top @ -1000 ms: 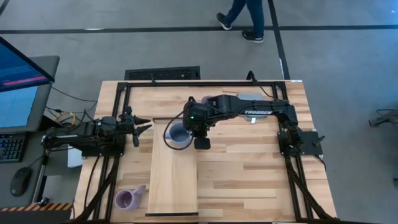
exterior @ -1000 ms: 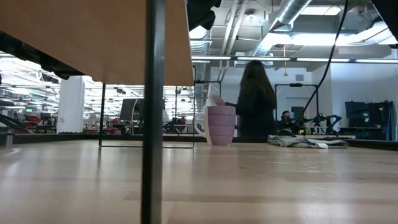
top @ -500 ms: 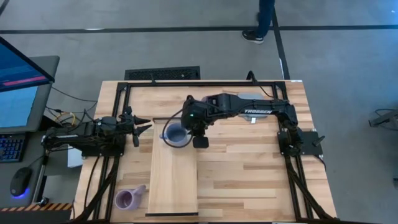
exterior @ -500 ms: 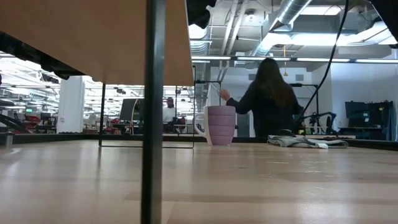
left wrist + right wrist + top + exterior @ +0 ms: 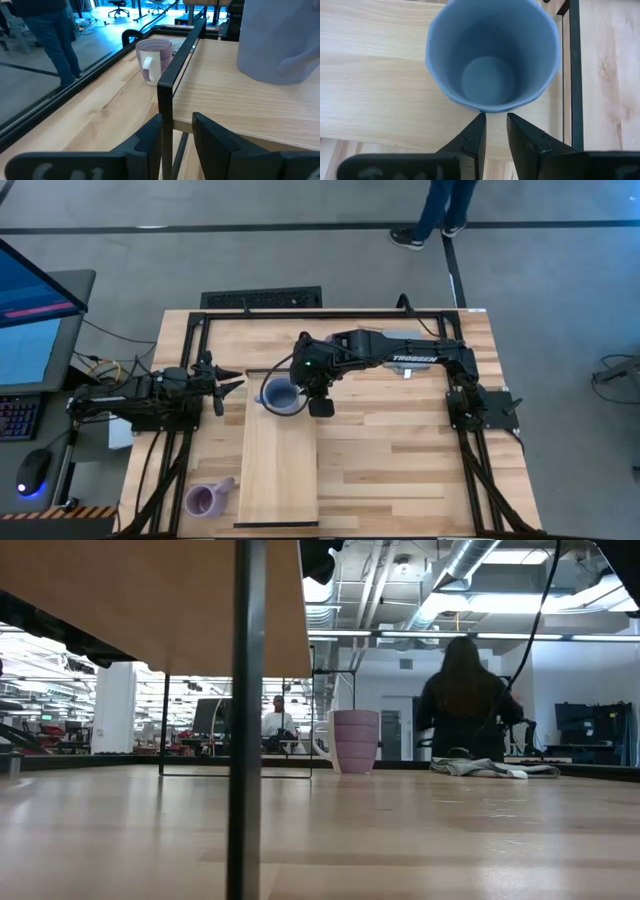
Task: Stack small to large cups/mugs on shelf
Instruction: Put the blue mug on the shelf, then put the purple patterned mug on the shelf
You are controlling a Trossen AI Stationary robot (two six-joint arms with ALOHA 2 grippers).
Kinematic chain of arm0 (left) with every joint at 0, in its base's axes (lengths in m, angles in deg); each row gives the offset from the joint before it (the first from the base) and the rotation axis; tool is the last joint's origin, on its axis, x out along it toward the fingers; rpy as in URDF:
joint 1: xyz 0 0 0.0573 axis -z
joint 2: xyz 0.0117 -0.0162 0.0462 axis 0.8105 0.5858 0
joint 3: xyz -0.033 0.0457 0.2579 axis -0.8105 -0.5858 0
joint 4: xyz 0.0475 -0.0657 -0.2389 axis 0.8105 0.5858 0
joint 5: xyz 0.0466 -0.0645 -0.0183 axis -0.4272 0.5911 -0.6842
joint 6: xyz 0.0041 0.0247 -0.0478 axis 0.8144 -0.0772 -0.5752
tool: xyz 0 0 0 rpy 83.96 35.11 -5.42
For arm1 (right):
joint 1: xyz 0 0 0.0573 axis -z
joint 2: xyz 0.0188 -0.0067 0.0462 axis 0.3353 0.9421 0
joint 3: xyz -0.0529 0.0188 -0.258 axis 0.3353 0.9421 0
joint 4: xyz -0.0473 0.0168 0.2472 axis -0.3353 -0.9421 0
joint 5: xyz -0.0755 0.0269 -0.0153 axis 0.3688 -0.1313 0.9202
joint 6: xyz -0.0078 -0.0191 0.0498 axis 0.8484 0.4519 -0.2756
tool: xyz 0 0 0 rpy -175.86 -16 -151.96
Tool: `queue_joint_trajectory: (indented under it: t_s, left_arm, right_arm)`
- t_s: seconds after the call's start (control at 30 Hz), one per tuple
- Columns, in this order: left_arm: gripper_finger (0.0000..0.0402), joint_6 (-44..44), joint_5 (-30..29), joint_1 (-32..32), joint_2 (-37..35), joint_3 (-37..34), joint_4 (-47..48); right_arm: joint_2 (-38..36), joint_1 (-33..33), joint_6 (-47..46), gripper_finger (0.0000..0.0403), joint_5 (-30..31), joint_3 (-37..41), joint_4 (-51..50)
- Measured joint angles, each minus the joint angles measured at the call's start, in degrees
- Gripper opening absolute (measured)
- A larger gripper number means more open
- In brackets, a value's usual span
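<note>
Standing upright, empty blue-grey mug [image 5: 491,55] sat on shelf [image 5: 277,470], right claw [image 5: 495,131] at its rim. Left claw [image 5: 177,132] slightly spread beside shelf. Purple mug [image 5: 205,500] on worktop [image 5: 400,460]; person [image 5: 467,700] behind.

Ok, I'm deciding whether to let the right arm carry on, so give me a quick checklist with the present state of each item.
1. Blue-grey mug upright over the shelf: ok.
2. Right gripper at the mug's rim: ok; it does not grip.
3. Mug resting on the shelf rather than lifted: ok.
4. Left gripper parked beside the shelf's far end, clear of the mug: ok.
5. Purple mug on the shelf: not ok, it stands on the table by the near end.
6. Second purple mug on the shelf: not ok, on the tabletop.
</note>
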Motion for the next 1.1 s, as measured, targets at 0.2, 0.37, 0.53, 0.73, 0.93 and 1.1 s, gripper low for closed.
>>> queue_joint_trajectory:
  t_s: [0.2, 0.37, 0.53, 0.73, 0.93, 1.1]
  left_arm:
    - [0.0098, 0.0, 0.0, 0.0, 0.0, 0.0, 0.0]
    - [0.0098, 0.0, 0.0, 0.0, 0.0, 0.0, 0.0]
    - [0.0098, 0.0, 0.0, 0.0, 0.0, 0.0, 0.0]
    - [0.0098, 0.0, 0.0, 0.0, 0.0, 0.0, 0.0]
    - [0.0098, 0.0, 0.0, 0.0, 0.0, 0.0, 0.0]
    - [0.0098, 1.3, -0.5, 0.0, 0.0, 0.0, -0.4]
  right_arm:
    - [0.0, 0.0, 0.0, 0.01, 0.1, 0.0, -0.1]
    - [0.0, 0.0, 0.0, 0.01, 0.8, 0.0, -0.3]
    - [-0.6, 0.0, -0.6, 0.01, 4.4, -0.1, -2.5]
    - [-1.5, 0.0, -1.7, 0.01, 5.2, -0.1, -6.0]
    - [-4.3, 0.9, 0.9, 0.01, 5.2, -0.1, -8.1]
    - [-7.3, 2.9, 1.9, 0.01, 5.2, -0.1, -8.4]
